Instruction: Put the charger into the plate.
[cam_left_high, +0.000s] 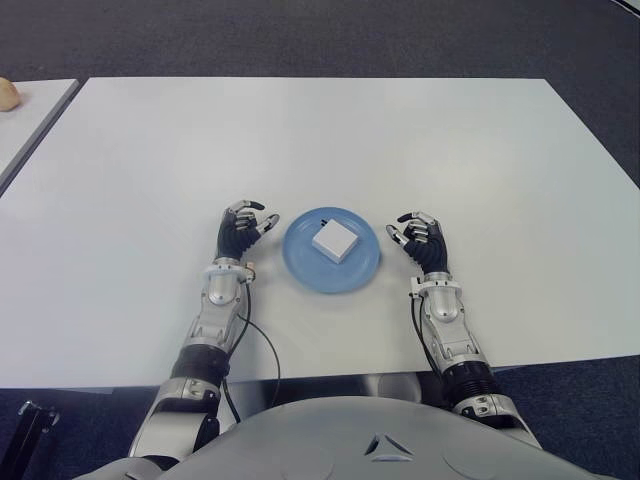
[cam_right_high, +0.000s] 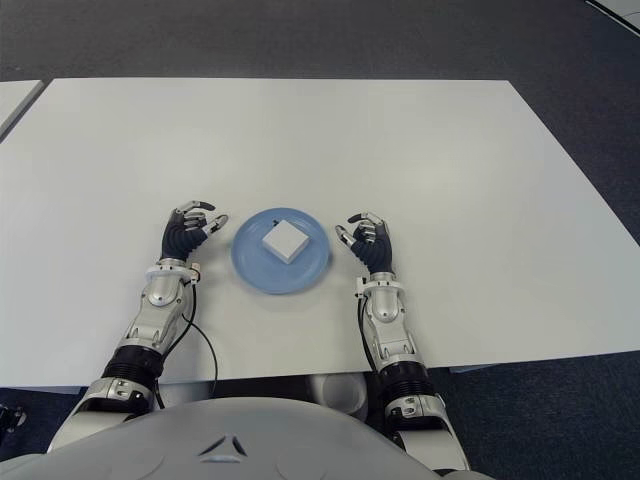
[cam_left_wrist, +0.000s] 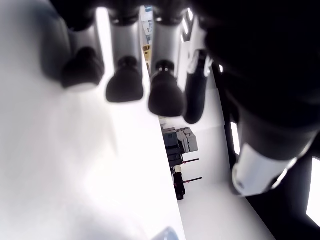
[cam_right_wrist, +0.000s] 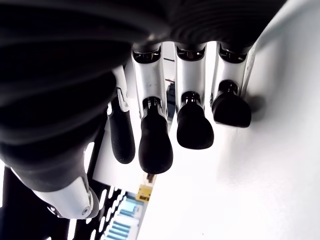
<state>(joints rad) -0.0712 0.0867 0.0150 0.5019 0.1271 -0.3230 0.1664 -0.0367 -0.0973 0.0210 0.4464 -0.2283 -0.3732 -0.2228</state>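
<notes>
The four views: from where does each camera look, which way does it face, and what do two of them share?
Left eye view: from the head, forward and down at the table; both forearms, left hand, right hand flank the plate holding the charger.
Right eye view: same scene, slightly shifted.
Left wrist view: along its own fingers, empty, tabletop beyond.
Right wrist view: along its own empty fingers.
Both eye views share plate, charger and hands.
</notes>
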